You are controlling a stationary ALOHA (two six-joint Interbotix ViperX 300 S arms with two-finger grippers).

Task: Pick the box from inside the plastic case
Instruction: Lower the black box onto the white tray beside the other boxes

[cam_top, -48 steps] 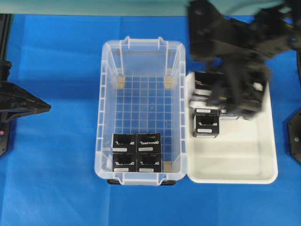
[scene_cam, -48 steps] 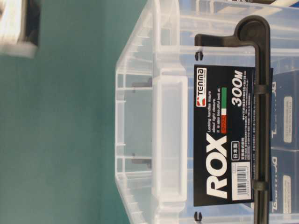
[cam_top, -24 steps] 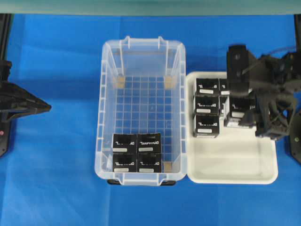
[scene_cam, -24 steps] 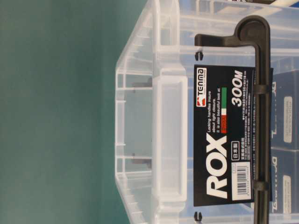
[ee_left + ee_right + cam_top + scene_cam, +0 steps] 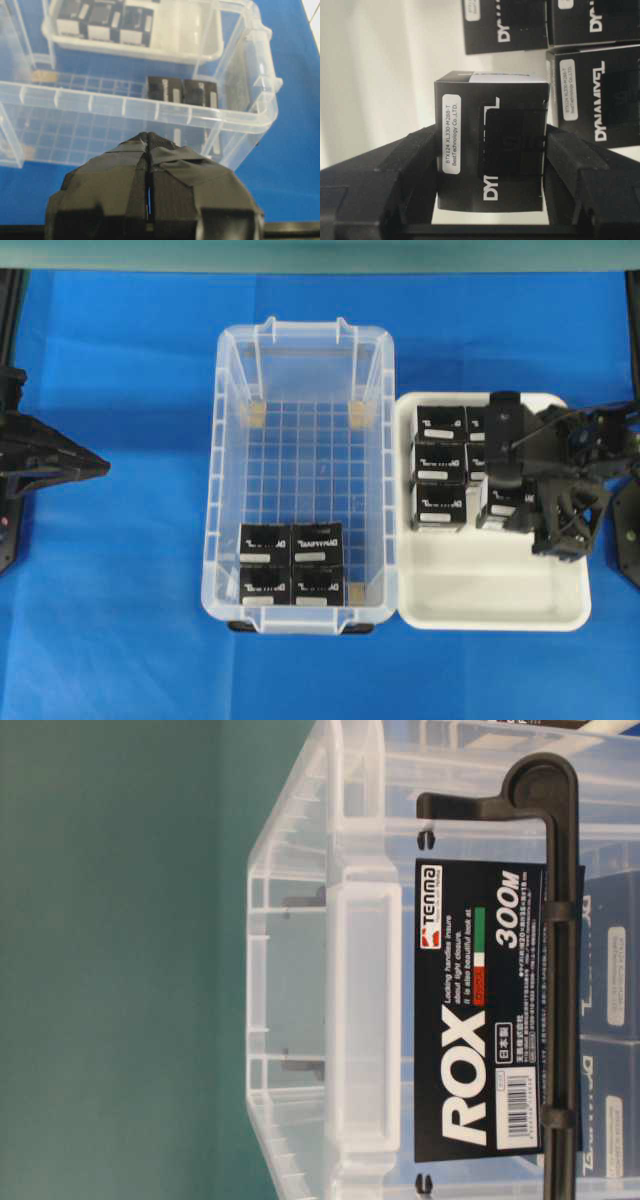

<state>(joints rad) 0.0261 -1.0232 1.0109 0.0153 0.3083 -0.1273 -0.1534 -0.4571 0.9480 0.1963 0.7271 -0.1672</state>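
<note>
Blue-covered surface (image 5: 120,570) under everything. At centre, the clear plastic case (image 5: 300,342), deep, grid-floored, with four black cartons (image 5: 291,563) packed two by two at its near end, touching one another. Just beside its right wall, a shallow white tray (image 5: 500,595) with more look-alike cartons (image 5: 440,455) clustered in its far half. Over that tray, the right hand (image 5: 522,510), partly open and gripping the box (image 5: 490,150): one finger (image 5: 395,165) pressed against the side by the white label strip, the other against the opposite side, the box upright between them above the tray's white floor and close to its neighbours. At far left, well apart from the case, the left hand (image 5: 148,150), closed, taped tips meeting with only a thin slit between, holding nothing, pointed toward the case's long wall.
</note>
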